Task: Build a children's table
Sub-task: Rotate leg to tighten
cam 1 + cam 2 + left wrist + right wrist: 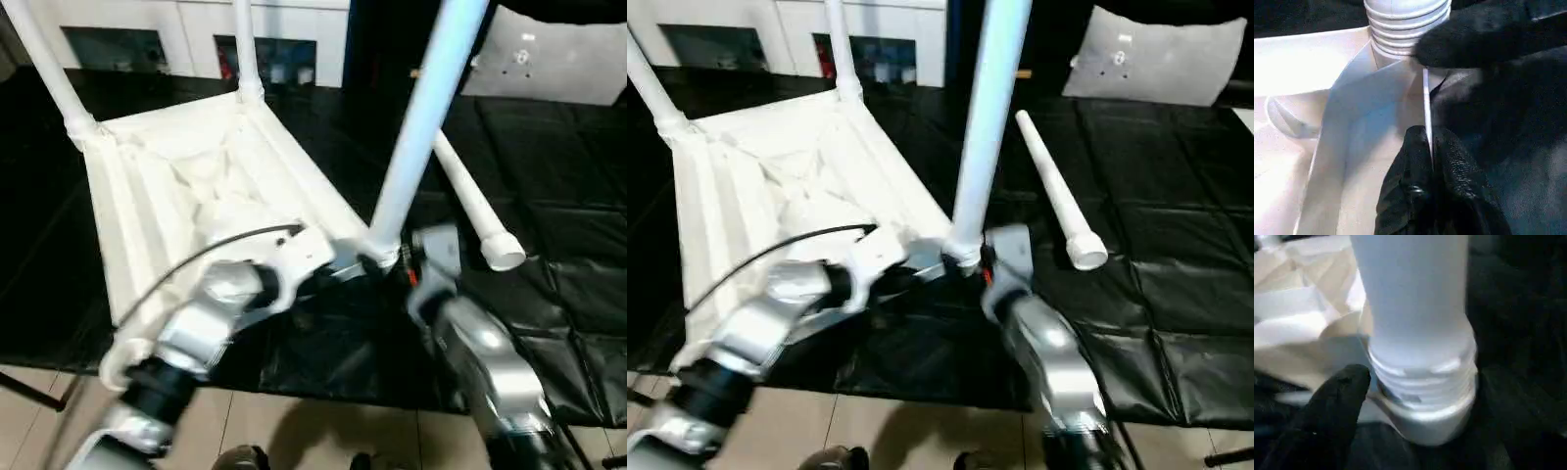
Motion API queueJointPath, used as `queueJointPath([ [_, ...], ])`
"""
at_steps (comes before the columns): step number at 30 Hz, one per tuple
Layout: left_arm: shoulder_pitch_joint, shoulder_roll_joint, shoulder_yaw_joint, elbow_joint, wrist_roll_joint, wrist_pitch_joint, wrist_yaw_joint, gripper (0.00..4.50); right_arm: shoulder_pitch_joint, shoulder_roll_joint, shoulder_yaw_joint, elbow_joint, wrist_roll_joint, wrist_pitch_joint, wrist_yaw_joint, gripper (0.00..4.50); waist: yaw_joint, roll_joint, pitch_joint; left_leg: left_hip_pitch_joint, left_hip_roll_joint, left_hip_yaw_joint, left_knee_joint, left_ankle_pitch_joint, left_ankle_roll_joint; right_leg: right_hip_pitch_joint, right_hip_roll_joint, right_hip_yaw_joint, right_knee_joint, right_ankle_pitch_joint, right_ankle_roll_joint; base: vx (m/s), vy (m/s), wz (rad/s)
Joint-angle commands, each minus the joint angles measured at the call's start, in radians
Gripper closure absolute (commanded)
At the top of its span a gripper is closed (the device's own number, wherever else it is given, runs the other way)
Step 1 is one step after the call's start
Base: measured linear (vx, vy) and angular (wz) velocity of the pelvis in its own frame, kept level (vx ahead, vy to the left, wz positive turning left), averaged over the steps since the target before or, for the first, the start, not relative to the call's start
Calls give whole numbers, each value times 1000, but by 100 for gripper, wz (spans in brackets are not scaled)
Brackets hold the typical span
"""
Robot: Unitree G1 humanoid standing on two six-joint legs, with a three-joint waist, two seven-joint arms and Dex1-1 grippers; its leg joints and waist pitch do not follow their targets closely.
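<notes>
Left gripper [1429, 147]: pinched tight on the thin edge of the table top [186, 196], near the corner.
Right gripper [397, 259]: fingers around the bottom of the near leg [421, 127], holding it.
Near leg: stands in its corner hole, ridges showing. Keep it straight; turn slowly.
Far legs: two already in.
Loose leg [470, 201]: on the black mat [568, 225].

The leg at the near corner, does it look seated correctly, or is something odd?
The near leg leans and its threads stand exposed above the corner socket, so it looks not fully screwed in. Another leg lies loose on the black mat.
</notes>
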Motion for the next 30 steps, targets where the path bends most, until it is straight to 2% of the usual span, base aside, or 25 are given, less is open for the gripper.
queueJointPath([
  [1, 12, 40, -18, 9, -4, -42, -69, 450, 16, -43, -26, -36, 56, -33, 104, 18, 6, -2, -63, 7, 70, -26, -58, -125, 79, 49, -98, 59, -61, -51, -230, 0, 0, 0],
  [3, 14, 66, -25, 17, -4, -70, -105, 450, 27, -75, -34, -53, 80, -50, 166, 13, 10, 1, -63, 7, 72, -26, -57, -123, 89, 50, -98, 58, -59, -45, -229, 0, 0, 0],
  [4, 17, 104, -37, 24, -16, -116, -166, 450, 38, -129, -38, -67, 104, -84, 247, 3, 12, -3, -65, 6, 72, -26, -54, -121, 97, 51, -98, 58, -58, -37, -227, 0, 0, 0],
  [5, 19, 114, -39, 24, -25, -126, -185, 450, 41, -147, -38, -67, 112, -98, 269, 3, 12, -2, -65, 7, 72, -26, -54, -116, 98, 51, -97, 58, -55, -28, -229, 0, 0, 0],
  [6, 19, 122, -38, 25, -35, -135, -203, 450, 41, -167, -36, -69, 123, -100, 300, 3, 12, -1, -65, 7, 72, -25, -54, -108, 102, 49, -96, 57, -53, -15, -238, 0, 0, 0],
  [7, 17, 137, -38, 27, -50, -144, -235, 450, 39, -199, -32, -72, 143, -98, 355, 3, 13, -4, -65, 7, 70, -23, -52, -112, 109, 50, -96, 56, -54, -20, -246, 0, 0, 0],
  [9, 13, 167, -43, 34, -68, -166, -296, 450, 28, -260, -11, -72, 164, -90, 467, 3, 16, -3, -65, 7, 69, -24, -50, -112, 115, 52, -96, 55, -54, -31, -249, 0, 0, 0],
  [11, 9, 177, -45, 39, -72, -177, -318, 450, 21, -284, 1, -67, 171, -87, 511, 3, 22, -1, -65, 10, 72, -22, -49, -111, 120, 47, -96, 55, -54, -34, -257, 0, 0, 0],
  [14, -10, 219, -64, 65, -76, -225, -401, 450, -63, -353, 60, -2, 140, -110, 627, 3, 28, -1, -64, 10, 71, -24, -49, -118, 114, 48, -96, 53, -53, -56, -261, 0, 0, 0],
  [18, -20, 239, -83, 78, -76, -260, -447, 450, -135, -375, 104, 68, 120, -125, 700, 3, 35, -3, -62, 16, 73, -20, -48, -139, 94, 42, -96, 54, -55, -102, -264, 0, 0, 0],
  [20, -30, 247, -96, 85, -69, -279, -467, 450, -179, -389, 150, 120, 87, -157, 762, 3, 39, -1, -62, 15, 75, -20, -48, -133, 92, 43, -96, 54, -52, -92, -266, 0, 0, 0],
  [21, -30, 247, -97, 85, -68, -279, -468, 450, -183, -389, 153, 124, 84, -160, 765, 3, 40, -5, -63, 14, 75, -21, -47, -130, 92, 42, -97, 52, -50, -86, -269, 0, 0, 0],
  [23, -33, 246, -97, 87, -69, -285, -475, 450, -209, -388, 171, 161, 71, -178, 789, 32, 45, -4, -65, 13, 75, -21, -46, -116, 94, 44, -98, 52, -46, -64, -273, 0, 0, 0],
  [24, -33, 246, -96, 88, -70, -287, -476, 450, -214, -390, 177, 168, 70, -184, 799, 32, 47, -7, -66, 13, 75, -20, -45, -109, 99, 45, -98, 52, -45, -52, -277, 0, 0, 0],
  [26, -33, 244, -96, 86, -74, -289, -476, 450, -230, -393, 194, 193, 63, -199, 818, 51, 51, -8, -66, 12, 75, -20, -44, -104, 105, 45, -99, 51, -43, -48, -278, 0, 0, 0],
  [30, -24, 243, -98, 80, -74, -293, -477, 450, -262, -381, 213, 241, 50, -224, 830, 86, 52, -9, -63, 11, 75, -20, -44, -116, 101, 43, -99, 52, -46, -81, -275, 0, 0, 0],
])
